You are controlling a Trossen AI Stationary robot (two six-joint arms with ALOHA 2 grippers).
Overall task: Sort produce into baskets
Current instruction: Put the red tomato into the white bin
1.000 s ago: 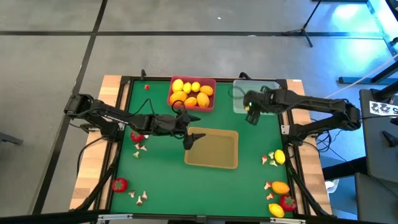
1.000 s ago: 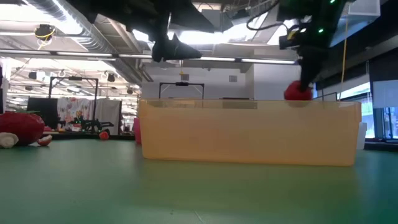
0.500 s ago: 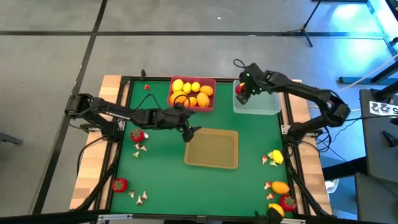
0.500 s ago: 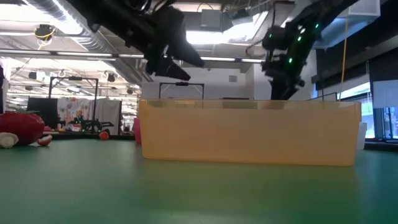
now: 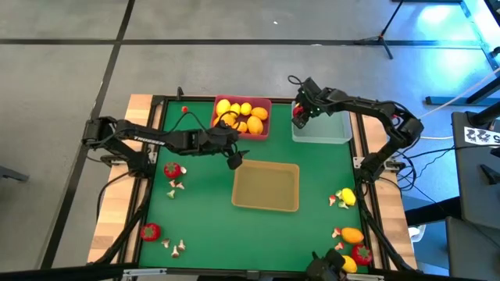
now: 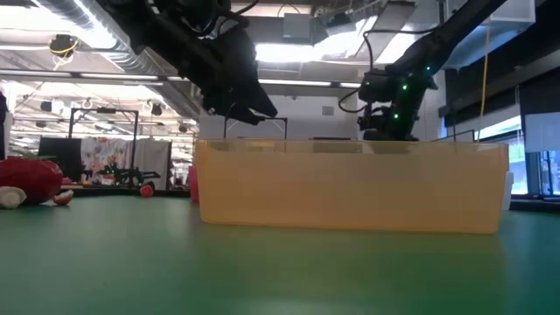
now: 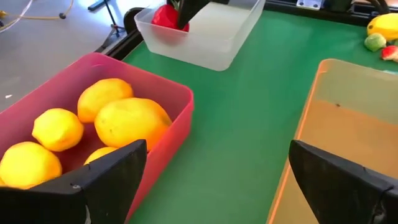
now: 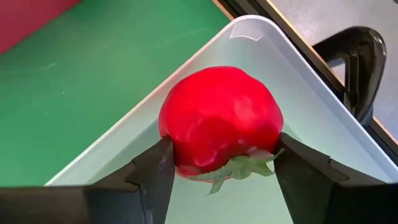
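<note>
My right gripper (image 5: 298, 115) is shut on a red fruit with a green top (image 8: 219, 118), over the far left corner of the clear tray (image 5: 322, 125). The fruit also shows in the left wrist view (image 7: 166, 15). My left gripper (image 5: 233, 160) is open and empty, hovering between the pink-red tray (image 5: 241, 117), which holds several yellow and orange lemons (image 7: 112, 118), and the tan tray (image 5: 267, 187), which stands in the middle of the green mat. My right gripper pinches the red fruit's two round sides (image 8: 171, 134) between its two fingers (image 8: 152, 168). The fruit's green top (image 8: 239, 168) faces back toward the wrist. The fruit hangs inside the clear tray's corner; I cannot tell whether it touches the tray.
Loose produce lies on the mat. At the left are a red fruit (image 5: 173, 169) with mushroom bits (image 5: 176, 186), and another red fruit (image 5: 150, 231) near the front. At the right are a yellow lemon (image 5: 351, 197), an orange one (image 5: 352, 235) and a red fruit (image 5: 361, 254).
My right gripper has carried the red fruit toward the table's far edge and a little left, from over the clear tray's near side to its far left corner. My left gripper has drawn back from the tan tray's left edge toward the pink-red tray.
</note>
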